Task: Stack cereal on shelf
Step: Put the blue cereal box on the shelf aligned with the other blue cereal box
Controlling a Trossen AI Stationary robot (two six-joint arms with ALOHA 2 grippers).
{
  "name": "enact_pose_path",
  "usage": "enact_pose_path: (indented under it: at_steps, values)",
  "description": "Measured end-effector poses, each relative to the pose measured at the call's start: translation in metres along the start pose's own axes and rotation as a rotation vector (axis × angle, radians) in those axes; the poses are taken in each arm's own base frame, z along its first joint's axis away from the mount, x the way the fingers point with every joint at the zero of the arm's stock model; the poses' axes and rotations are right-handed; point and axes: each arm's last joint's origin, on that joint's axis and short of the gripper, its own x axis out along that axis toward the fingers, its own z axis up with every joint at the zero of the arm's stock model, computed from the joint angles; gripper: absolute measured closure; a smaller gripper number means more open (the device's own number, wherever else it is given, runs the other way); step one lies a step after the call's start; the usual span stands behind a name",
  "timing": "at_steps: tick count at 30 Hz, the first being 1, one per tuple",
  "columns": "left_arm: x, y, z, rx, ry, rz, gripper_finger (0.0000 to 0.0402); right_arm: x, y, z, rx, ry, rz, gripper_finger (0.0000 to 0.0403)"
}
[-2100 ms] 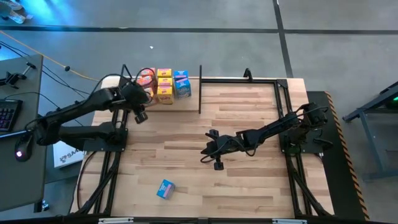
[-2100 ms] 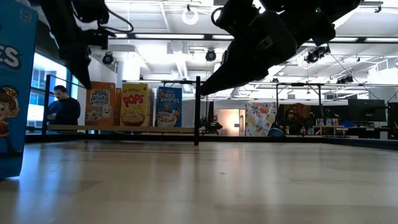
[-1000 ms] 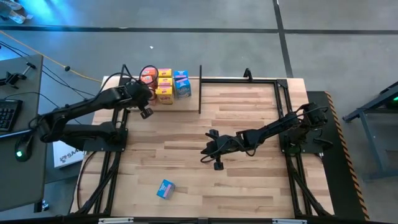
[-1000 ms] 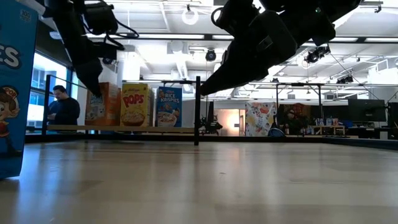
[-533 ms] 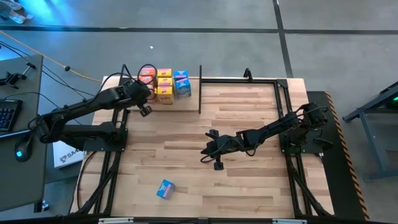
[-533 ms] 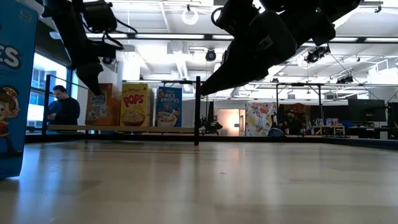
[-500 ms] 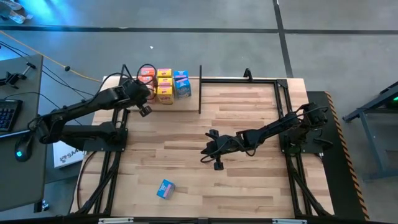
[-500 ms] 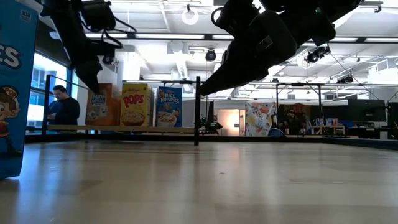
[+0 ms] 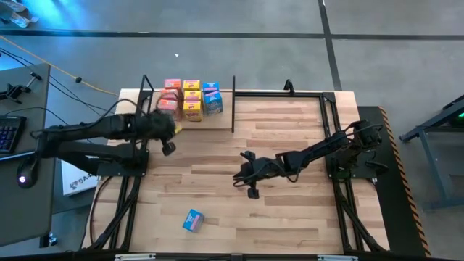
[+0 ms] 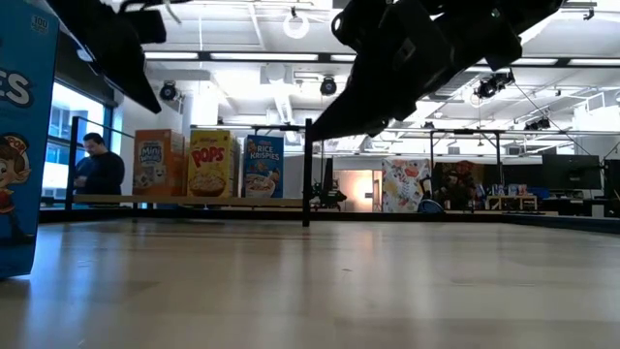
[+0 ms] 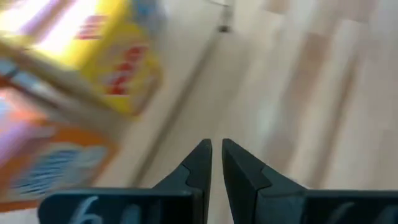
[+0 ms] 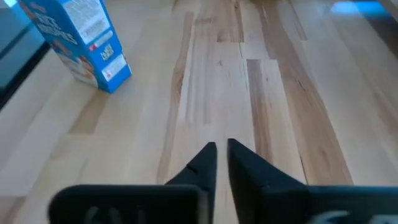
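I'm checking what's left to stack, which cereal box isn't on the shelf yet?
The lone blue box near the table's front edge; every other box sits grouped on the shelf at the back left.

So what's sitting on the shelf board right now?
On the shelf, the high view shows orange, yellow and blue cereal boxes grouped across its middle. How many are stacked underneath is hidden.

Blue cereal box [image 12: 78, 42] stands on striped tabletop [image 12: 261, 81].

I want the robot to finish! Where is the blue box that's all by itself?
In the high view the lone blue box stands on the table's near edge, left of centre, far from the shelf and nearer the right gripper.
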Motion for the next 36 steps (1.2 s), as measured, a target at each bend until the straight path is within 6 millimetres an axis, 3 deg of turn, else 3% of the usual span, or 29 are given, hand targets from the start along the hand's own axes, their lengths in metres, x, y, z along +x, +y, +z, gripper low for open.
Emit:
enact_pose_path:
  at_steps: [6, 9, 14, 18, 23, 32, 36]
  values:
    - [0.007, -0.038, 0.001, 0.027, 0.034, -0.170, 0.0371, -0.002, 0.014, 0.002, -0.018, -0.039, 0.031, 0.0295]
    - [0.015, -0.056, 0.001, 0.049, 0.068, -0.223, 0.0371, -0.003, 0.024, 0.000, -0.016, -0.033, 0.035, 0.0285]
    - [0.026, -0.082, 0.000, 0.054, 0.097, -0.262, 0.0371, -0.002, 0.046, -0.017, -0.055, -0.102, -0.001, 0.0330]
    - [0.020, -0.095, 0.005, -0.047, 0.145, -0.270, 0.0371, -0.007, 0.053, -0.034, 0.025, -0.252, 0.050, 0.0390]
    - [0.003, -0.115, 0.016, -0.120, 0.202, -0.321, 0.0363, -0.021, 0.065, -0.054, 0.122, -0.337, -0.002, 0.0385]
    - [-0.020, -0.164, 0.031, -0.314, 0.461, -0.314, 0.0250, -0.041, 0.099, -0.075, 0.148, -0.370, -0.160, 0.0399]
    - [-0.027, -0.193, 0.039, -0.398, 0.523, -0.311, 0.0198, -0.042, 0.101, -0.076, 0.113, -0.374, -0.187, 0.0402]
